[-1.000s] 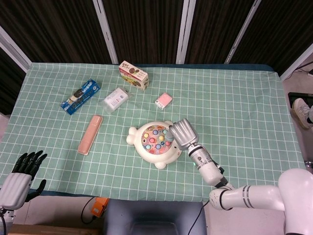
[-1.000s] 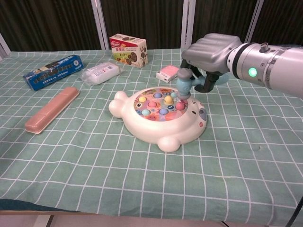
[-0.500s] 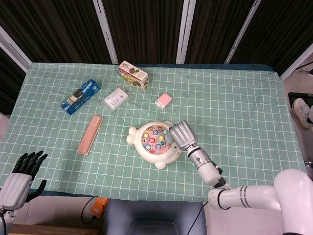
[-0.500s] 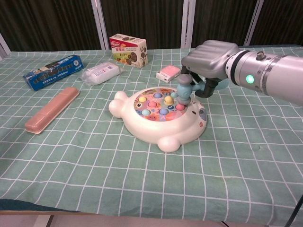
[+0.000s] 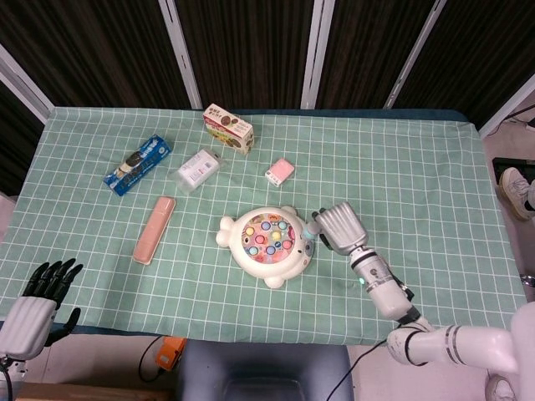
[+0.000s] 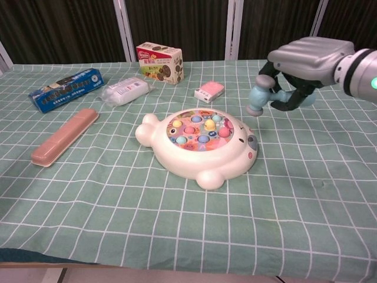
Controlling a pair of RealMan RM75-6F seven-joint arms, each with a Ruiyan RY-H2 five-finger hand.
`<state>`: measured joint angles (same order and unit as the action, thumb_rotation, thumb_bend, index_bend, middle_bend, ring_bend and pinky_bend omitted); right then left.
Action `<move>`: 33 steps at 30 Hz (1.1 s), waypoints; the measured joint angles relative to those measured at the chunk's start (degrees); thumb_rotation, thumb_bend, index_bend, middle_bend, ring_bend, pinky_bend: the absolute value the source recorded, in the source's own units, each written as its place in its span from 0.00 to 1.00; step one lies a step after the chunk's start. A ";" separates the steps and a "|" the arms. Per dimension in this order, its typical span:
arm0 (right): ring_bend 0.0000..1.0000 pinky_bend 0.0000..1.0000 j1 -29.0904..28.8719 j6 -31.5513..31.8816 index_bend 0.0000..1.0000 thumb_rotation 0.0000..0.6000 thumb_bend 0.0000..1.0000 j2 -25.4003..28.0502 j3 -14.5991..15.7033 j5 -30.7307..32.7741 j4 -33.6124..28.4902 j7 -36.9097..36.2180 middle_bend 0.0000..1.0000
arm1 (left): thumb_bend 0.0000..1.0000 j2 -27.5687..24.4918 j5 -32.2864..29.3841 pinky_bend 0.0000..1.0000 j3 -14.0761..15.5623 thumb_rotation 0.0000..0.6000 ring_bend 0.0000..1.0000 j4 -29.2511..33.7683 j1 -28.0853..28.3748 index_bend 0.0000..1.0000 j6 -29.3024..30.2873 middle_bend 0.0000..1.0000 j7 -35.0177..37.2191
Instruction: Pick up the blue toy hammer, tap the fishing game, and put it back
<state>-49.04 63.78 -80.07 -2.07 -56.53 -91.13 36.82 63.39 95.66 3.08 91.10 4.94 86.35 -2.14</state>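
The white fishing game (image 5: 266, 243) (image 6: 197, 144), with coloured knobs in its round dish, lies mid-table. My right hand (image 5: 340, 225) (image 6: 306, 57) grips the blue toy hammer (image 6: 262, 97) (image 5: 313, 229) by its handle. The hammer's head hangs in the air just right of the game, clear of it. My left hand (image 5: 38, 301) hovers off the table's near left corner, fingers spread and holding nothing; the chest view does not show it.
On the green checked cloth lie a pink case (image 5: 155, 229) (image 6: 64, 136), a blue snack packet (image 5: 138, 164) (image 6: 66, 88), a white pouch (image 5: 199, 170) (image 6: 124, 91), a biscuit box (image 5: 228, 128) (image 6: 160, 61) and a small pink packet (image 5: 281, 171) (image 6: 210, 91).
My right hand has lifted the hammer off the fishing game and carried it to the right. The left hand has barely moved.
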 measured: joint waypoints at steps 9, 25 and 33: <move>0.79 0.83 6.84 -3.43 0.98 1.00 0.53 -0.85 3.24 -9.37 15.98 -19.53 0.73 | 0.42 0.52 -0.67 0.04 -0.26 1.00 0.01 0.18 0.46 0.00 -1.10 0.04 -1.03; 0.79 0.83 10.90 -8.13 0.97 1.00 0.53 -6.77 2.81 -16.87 27.78 -29.55 0.73 | 0.42 0.48 -0.85 0.04 -0.22 1.00 0.01 0.16 0.61 0.00 -1.29 0.04 -0.87; 0.78 0.81 11.46 -9.62 0.94 1.00 0.49 -7.91 1.83 -18.03 29.86 -31.90 0.73 | 0.42 0.52 -0.92 0.04 -0.16 1.00 0.01 0.14 0.76 0.00 -1.60 0.04 -0.90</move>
<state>-37.57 54.15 -87.97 -0.24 -74.55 -61.27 4.91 63.91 94.74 2.91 91.24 5.70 84.75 -3.04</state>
